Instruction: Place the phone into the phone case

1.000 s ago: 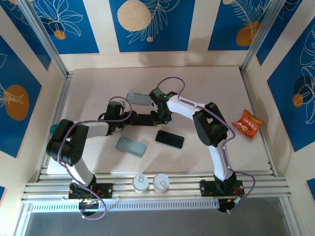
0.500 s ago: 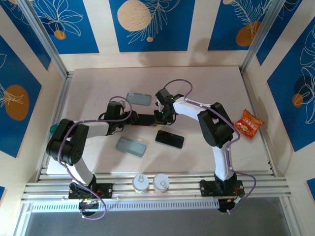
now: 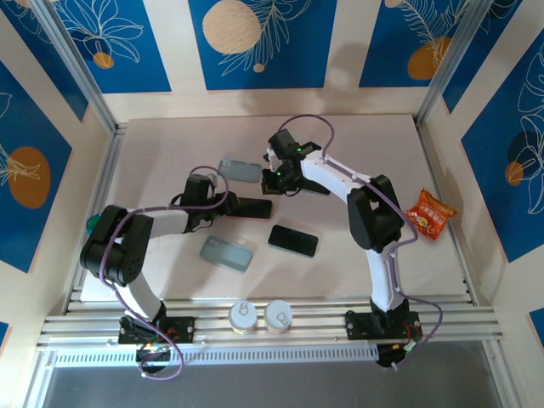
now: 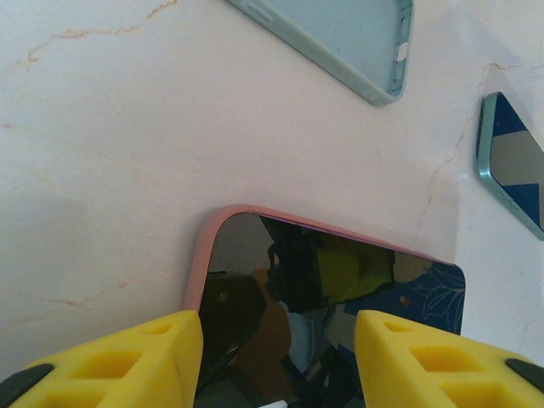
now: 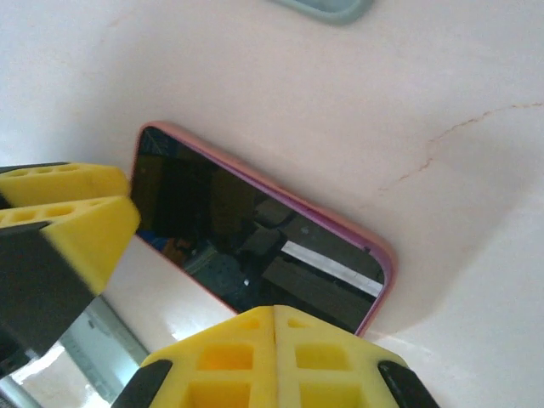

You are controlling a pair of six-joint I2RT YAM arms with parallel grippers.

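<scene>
A black phone in a pink case (image 3: 253, 206) lies flat mid-table. My left gripper (image 3: 221, 204) is at its left end. In the left wrist view this gripper (image 4: 279, 357) is open, its yellow fingers (image 4: 127, 361) standing over the pink-rimmed phone (image 4: 340, 289). My right gripper (image 3: 277, 179) is just behind the phone. In the right wrist view it (image 5: 274, 340) is shut on nothing, pads pressed together at the near edge of the phone (image 5: 255, 246). A bare black phone (image 3: 293, 240) lies in front.
Two grey-blue cases lie near: one (image 3: 240, 171) behind the left gripper, one (image 3: 227, 253) in front of it. An empty teal case (image 4: 340, 42) and a glossy teal-rimmed slab (image 4: 510, 161) lie beyond the phone. An orange snack packet (image 3: 427, 213) sits right; two white lids (image 3: 259, 315) stand at the front rail.
My right gripper has moved back from over the pink-cased phone's right end toward the far side. The left arm and the phone have stayed put.
</scene>
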